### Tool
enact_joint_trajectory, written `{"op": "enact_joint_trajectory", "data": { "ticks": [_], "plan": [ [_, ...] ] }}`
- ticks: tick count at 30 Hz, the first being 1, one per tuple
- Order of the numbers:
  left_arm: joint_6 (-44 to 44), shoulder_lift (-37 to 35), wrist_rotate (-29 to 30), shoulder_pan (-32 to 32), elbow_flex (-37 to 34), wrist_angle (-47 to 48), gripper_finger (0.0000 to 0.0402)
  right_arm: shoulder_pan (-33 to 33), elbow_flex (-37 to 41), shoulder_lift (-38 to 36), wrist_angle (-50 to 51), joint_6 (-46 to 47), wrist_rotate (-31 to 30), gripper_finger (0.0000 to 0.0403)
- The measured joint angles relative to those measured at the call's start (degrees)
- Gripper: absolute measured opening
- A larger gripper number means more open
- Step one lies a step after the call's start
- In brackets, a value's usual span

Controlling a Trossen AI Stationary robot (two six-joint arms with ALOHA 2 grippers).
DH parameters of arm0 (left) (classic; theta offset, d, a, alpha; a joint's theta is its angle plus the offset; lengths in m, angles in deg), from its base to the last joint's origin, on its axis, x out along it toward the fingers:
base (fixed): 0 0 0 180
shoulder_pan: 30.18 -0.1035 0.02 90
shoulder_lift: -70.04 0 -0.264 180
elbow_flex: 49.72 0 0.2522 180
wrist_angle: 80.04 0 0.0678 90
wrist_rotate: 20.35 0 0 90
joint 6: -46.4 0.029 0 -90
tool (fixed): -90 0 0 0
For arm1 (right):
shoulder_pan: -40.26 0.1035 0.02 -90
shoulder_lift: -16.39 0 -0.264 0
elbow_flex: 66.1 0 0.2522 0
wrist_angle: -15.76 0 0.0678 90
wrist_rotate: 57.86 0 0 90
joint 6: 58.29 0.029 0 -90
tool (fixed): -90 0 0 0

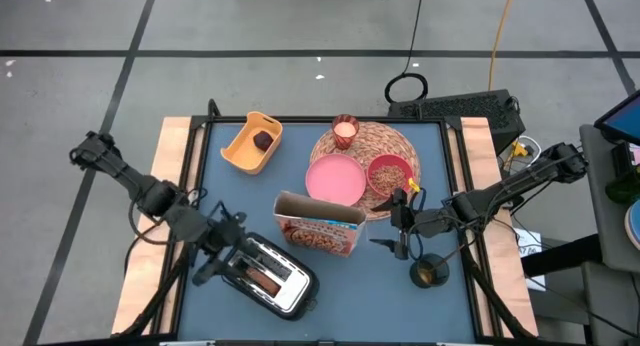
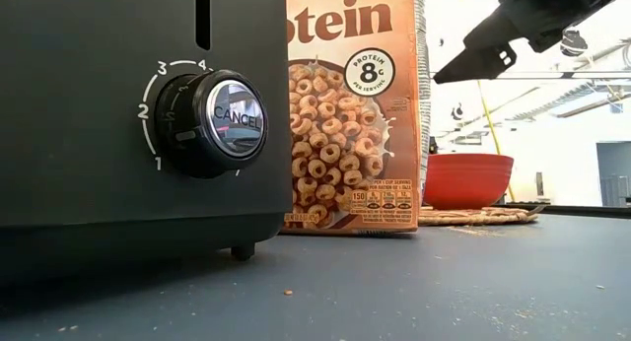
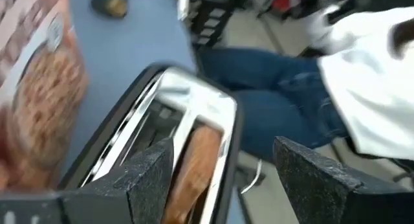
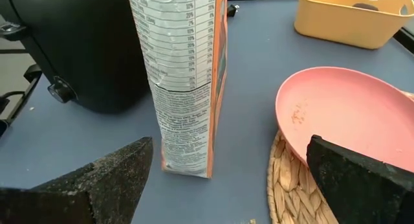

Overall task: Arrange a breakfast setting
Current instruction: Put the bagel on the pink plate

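Observation:
The brown cereal box (image 1: 320, 226) stands upright at the table's middle, also in the right wrist view (image 4: 184, 81). Behind it lies the woven mat (image 1: 395, 146) with the pink plate (image 1: 335, 178), the red bowl (image 1: 388, 172) holding cereal, and the small glass (image 1: 345, 132). The dark red fruit (image 1: 263, 140) lies in a yellow basket (image 1: 250, 144). A bagel slice (image 3: 197, 166) stands in the toaster (image 1: 268, 276). My left gripper (image 3: 223, 149) hangs open over the toaster's slots. My right gripper (image 1: 400, 226) is open, right of the box. I cannot make out the spoon.
A small dark round container (image 1: 430, 273) stands near the table's right front. The toaster fills the left of the low view (image 2: 128, 114). A person in jeans and a white top (image 3: 336, 88) shows beyond the table's near edge. Bare blue table lies between box and container.

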Motion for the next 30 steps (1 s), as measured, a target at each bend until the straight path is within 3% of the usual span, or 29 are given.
{"op": "enact_joint_trajectory", "data": {
  "ticks": [3,23,30],
  "plan": [
    [-0.5,0.6,3.0,1.2,0.0,3.0,0.0266,0.0,0.0,0.0,0.0,1.3,0.0,0.0396],
    [-1.6,1.3,3.5,1.2,0.0,4.0,0.0266,0.0,0.0,0.0,0.0,2.3,0.0,0.0396],
    [4.4,6.2,3.6,1.9,0.0,4.1,0.0266,0.0,0.0,0.0,0.0,2.3,0.0,0.0396]
  ]
}}
